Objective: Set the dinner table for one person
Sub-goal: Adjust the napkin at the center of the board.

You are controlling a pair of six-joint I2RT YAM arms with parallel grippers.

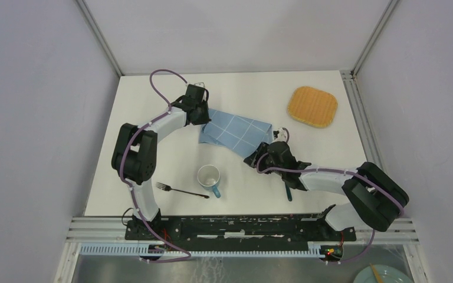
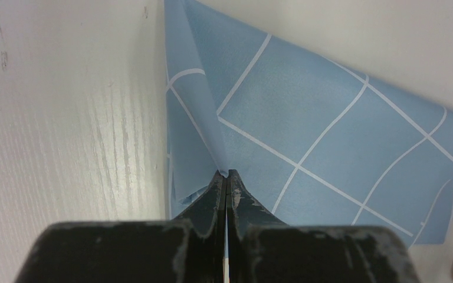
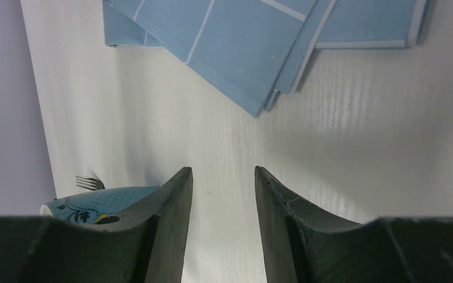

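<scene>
While the left gripper (image 2: pixel 225 174) clamps a raised fold at the left corner of the thin blue checked fabric cloth (image 1: pixel 236 132), probably to spread it as a place setting, its arm reaches up the left side of the large flat white dinner table (image 1: pixel 242 188), elbow bent. Now the right gripper (image 3: pixel 223 177): jaws parted, holding nothing, hovering low just beside the cloth's near right corner, forearm stretched in from the tabletop's near right corner.

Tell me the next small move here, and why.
Probably ease the right gripper forward to the nearest corner of the blue cloth and close. It stands open and empty just short of it, while the left gripper is shut on its other end.
</scene>
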